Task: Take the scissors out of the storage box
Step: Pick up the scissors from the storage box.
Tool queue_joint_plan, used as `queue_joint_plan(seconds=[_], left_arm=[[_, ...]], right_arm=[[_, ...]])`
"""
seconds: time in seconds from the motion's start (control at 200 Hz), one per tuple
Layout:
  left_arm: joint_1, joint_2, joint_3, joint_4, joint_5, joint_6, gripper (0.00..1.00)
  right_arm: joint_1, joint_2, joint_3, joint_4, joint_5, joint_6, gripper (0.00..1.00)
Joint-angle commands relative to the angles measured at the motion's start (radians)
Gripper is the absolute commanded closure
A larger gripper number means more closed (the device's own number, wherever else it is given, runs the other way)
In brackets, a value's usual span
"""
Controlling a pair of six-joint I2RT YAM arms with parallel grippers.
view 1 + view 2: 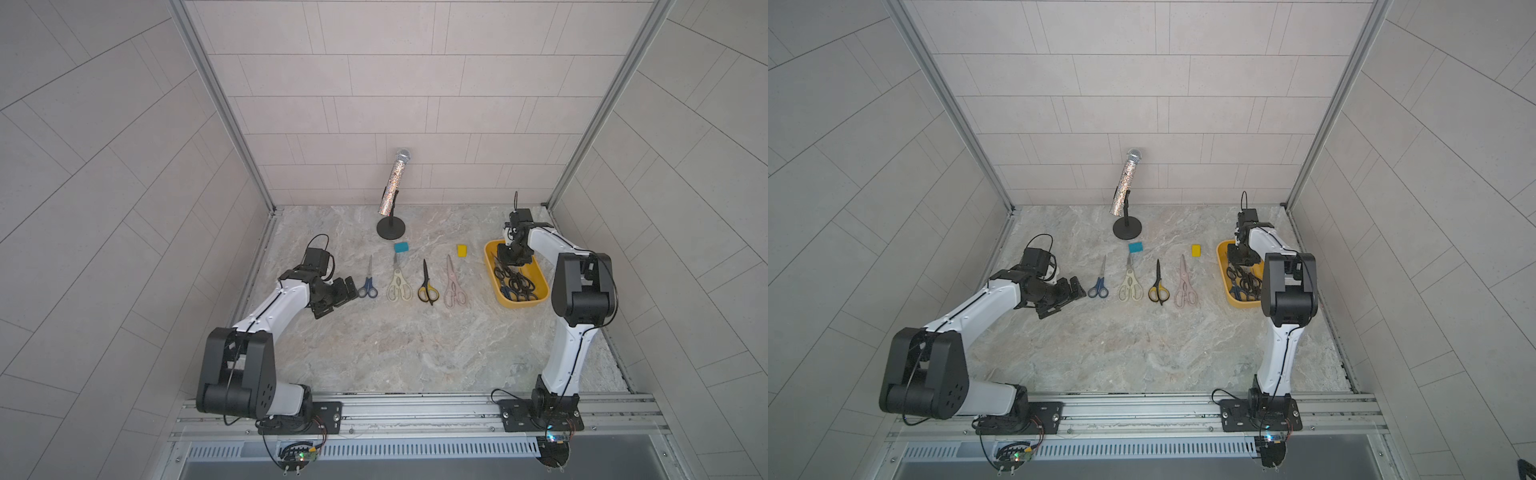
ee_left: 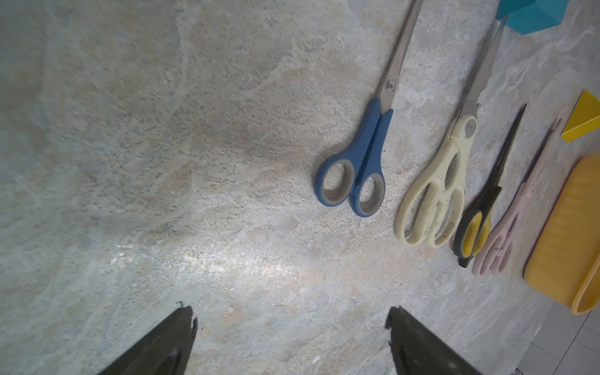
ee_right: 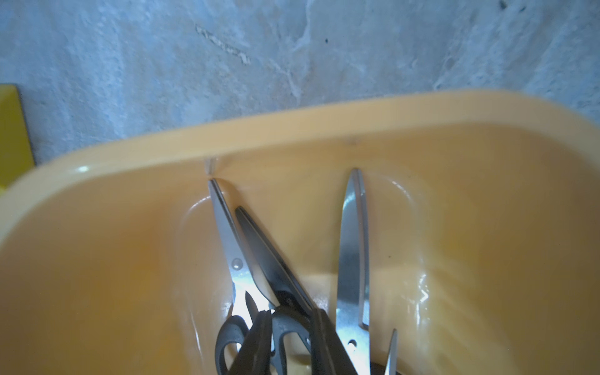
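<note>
Right wrist view: the right gripper (image 3: 292,316), jaws narrow, straddles a black finger loop of the scissors (image 3: 268,256) lying in the storage box (image 3: 292,128); whether it clamps yet, you cannot tell. Close squarely, then lift straight, clear of neighbouring blades (image 3: 352,243).

Top views: bright, even, diffuse light, shadows faint; tile lines on walls (image 1: 104,166) bow toward frame edges | left wrist: white glare patch on table (image 2: 227,263) ahead of left gripper (image 2: 290,319), its fingers (image 2: 168,341) out of focus | right wrist: box (image 3: 292,126) rim smeared, table tinted blue, scissors (image 3: 352,243) blades glinting, highlights on box wall
</note>
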Motion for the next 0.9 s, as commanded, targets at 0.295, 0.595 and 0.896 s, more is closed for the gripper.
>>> queue_joint_plan(seconds=[0.295, 0.595, 0.896], left_arm=[[0.003, 0.047, 0.059, -0.032, -0.02, 0.012, 0.0], [0.003, 0.043, 0.058, -0.044, -0.029, 0.024, 0.0], [0.003, 0.045, 0.051, -0.033, -0.028, 0.02, 0.0]], right_arm=[[-0.042, 0.0, -0.037, -0.011, -0.049, -0.033, 0.77], [-0.041, 0.035, -0.042, -0.009, -0.069, -0.026, 0.79], [-0.041, -0.091, -0.05, -0.038, -0.041, 0.076, 0.79]])
